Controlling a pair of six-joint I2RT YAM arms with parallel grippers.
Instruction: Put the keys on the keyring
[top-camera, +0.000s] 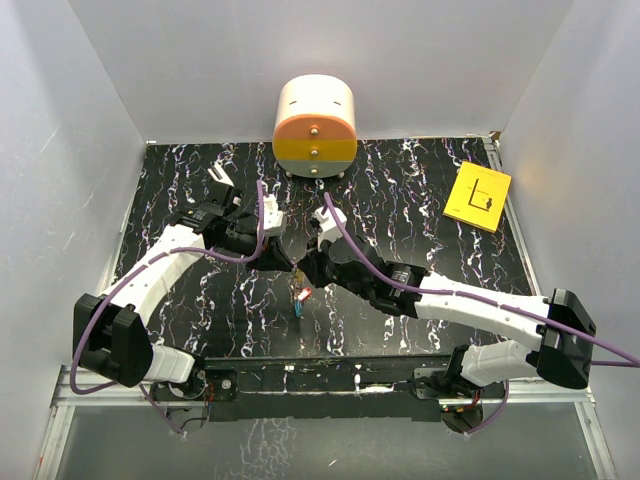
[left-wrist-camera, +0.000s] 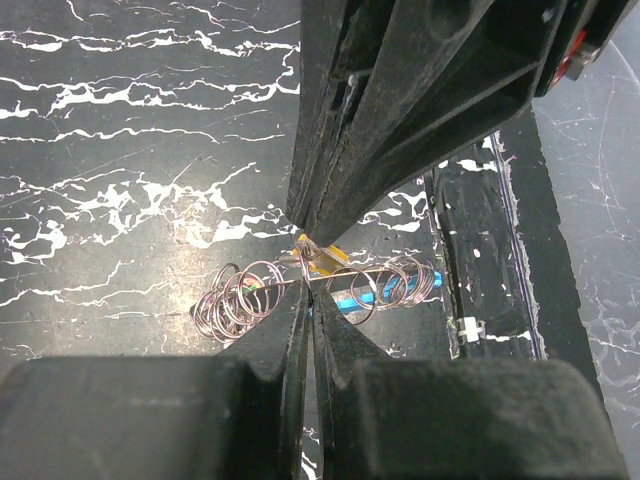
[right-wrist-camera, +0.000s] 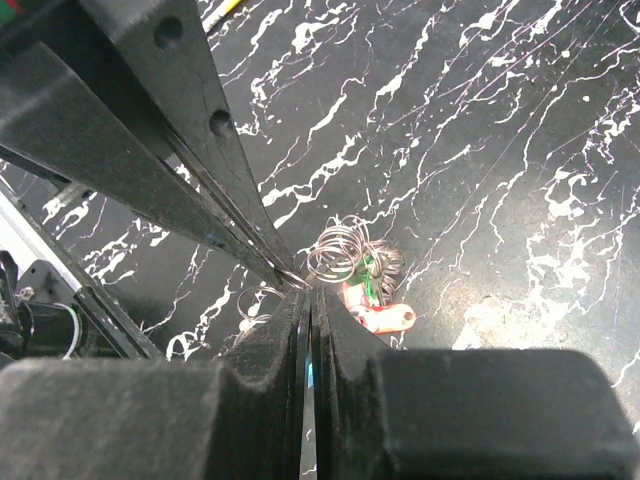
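Both grippers meet tip to tip above the middle of the black marbled table (top-camera: 420, 200). My left gripper (top-camera: 290, 262) is shut on the thin wire of the keyring (left-wrist-camera: 235, 298), whose coils spread to both sides of its tips (left-wrist-camera: 305, 287). My right gripper (top-camera: 308, 268) is shut on the same wire (right-wrist-camera: 340, 250) from the opposite side, its fingertips (right-wrist-camera: 310, 292) touching the left ones. The keys hang below the tips (top-camera: 300, 298). The blue key (left-wrist-camera: 355, 297) shows in the left wrist view. The red key (right-wrist-camera: 385, 318) and a green head (right-wrist-camera: 368, 272) show in the right wrist view.
An orange-and-cream round box (top-camera: 315, 125) stands at the back edge of the table. A yellow card (top-camera: 478, 196) lies at the back right. White walls close in the table on the left, right and back.
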